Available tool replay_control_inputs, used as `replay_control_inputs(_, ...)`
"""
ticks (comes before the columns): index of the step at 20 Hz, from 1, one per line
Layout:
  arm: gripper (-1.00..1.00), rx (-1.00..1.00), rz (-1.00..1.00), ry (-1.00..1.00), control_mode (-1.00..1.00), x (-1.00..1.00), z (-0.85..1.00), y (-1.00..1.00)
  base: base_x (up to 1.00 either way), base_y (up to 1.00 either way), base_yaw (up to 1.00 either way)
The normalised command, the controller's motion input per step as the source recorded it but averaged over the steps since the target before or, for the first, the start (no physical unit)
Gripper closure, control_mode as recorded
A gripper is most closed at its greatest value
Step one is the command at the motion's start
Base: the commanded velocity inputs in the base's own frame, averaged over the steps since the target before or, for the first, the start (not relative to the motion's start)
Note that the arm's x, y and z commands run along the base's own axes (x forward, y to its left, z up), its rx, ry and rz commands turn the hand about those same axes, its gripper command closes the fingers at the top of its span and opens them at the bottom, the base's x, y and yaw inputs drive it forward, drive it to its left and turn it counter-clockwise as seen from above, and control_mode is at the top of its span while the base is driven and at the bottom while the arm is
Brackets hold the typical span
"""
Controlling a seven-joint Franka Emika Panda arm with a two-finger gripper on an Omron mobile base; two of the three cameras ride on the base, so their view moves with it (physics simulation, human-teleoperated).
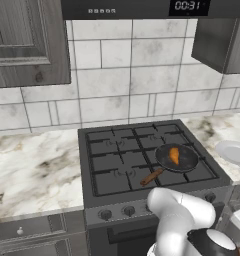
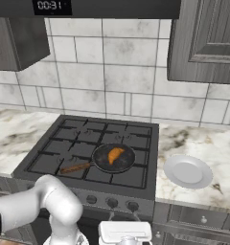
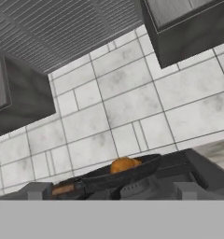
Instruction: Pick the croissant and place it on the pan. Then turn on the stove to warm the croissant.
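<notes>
The croissant [image 1: 174,155] [image 2: 115,154] lies inside the black pan [image 1: 189,161] [image 2: 129,163], which stands on the front right burner of the stove [image 1: 112,165] [image 2: 78,143]. The pan's wooden handle [image 1: 152,176] points toward the stove's front. My gripper [image 2: 123,224] hangs low in front of the stove's knob row [image 2: 112,203], below the pan, with nothing in it; its fingers are wide open. From the hand view, the croissant [image 3: 124,165] peeks over the pan rim [image 3: 132,173] at grate level.
A white plate [image 1: 234,151] [image 2: 188,171] rests on the marble counter right of the stove. A range hood and dark wall cabinets hang above. Drawers sit below the counters on both sides.
</notes>
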Motion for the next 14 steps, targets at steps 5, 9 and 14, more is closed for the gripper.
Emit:
replay_control_inputs(5, -1.00, 0.00, 0.00, 0.00, -1.00, 0.07, -0.11, 0.00, 0.00, 0.00, 0.00)
replay_control_inputs(9, -1.00, 0.00, 0.00, 0.00, -1.00, 0.12, -0.07, 0.01, 0.00, 0.00, 0.00)
replay_control_inputs(14, -1.00, 0.00, 0.00, 0.00, -1.00, 0.12, -0.02, 0.01, 0.00, 0.00, 0.00)
